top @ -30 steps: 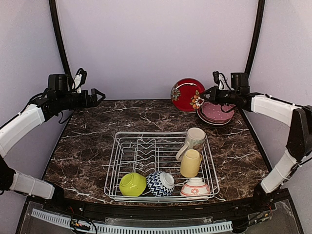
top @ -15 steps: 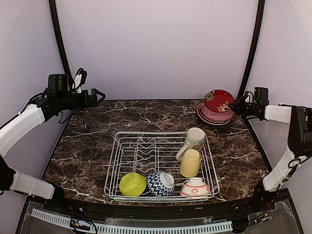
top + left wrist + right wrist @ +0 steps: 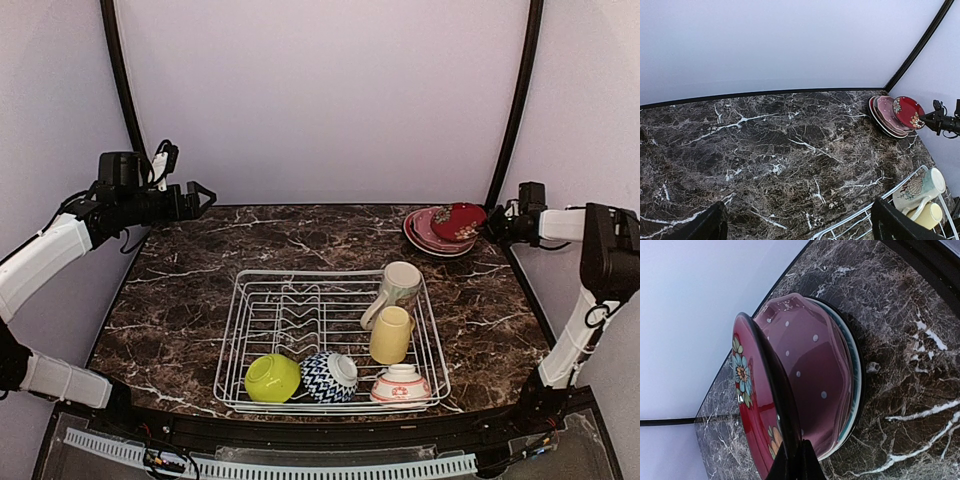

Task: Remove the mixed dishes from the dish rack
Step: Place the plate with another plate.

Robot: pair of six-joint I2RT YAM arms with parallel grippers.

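My right gripper (image 3: pixel 488 228) is shut on the rim of the red floral plate (image 3: pixel 460 219), holding it tilted over the plate stack (image 3: pixel 430 235) at the far right. In the right wrist view the gripper (image 3: pixel 795 460) pinches the red plate (image 3: pixel 747 405) above the pink dotted plate (image 3: pixel 810 365), which lies on a teal plate (image 3: pixel 856 375). The white dish rack (image 3: pixel 232 330) holds a cream mug (image 3: pixel 398 285), a yellow mug (image 3: pixel 391 335), a lime bowl (image 3: pixel 272 378), a navy-zigzag bowl (image 3: pixel 329 377) and a pink-white bowl (image 3: pixel 401 384). My left gripper (image 3: pixel 205 195) is open and empty at the far left.
The left wrist view shows the open left gripper (image 3: pixel 797 222) over bare marble (image 3: pixel 765 150), the rack's corner (image 3: pixel 860 220) and the plate stack (image 3: pixel 885 115) far off. A black frame post (image 3: pixel 510 110) stands right behind the stack. The table's right edge lies close to the stack.
My right arm carried the red plate right, from upright over the back of the table down onto the stack, tipping it flatter. The left arm has not moved.
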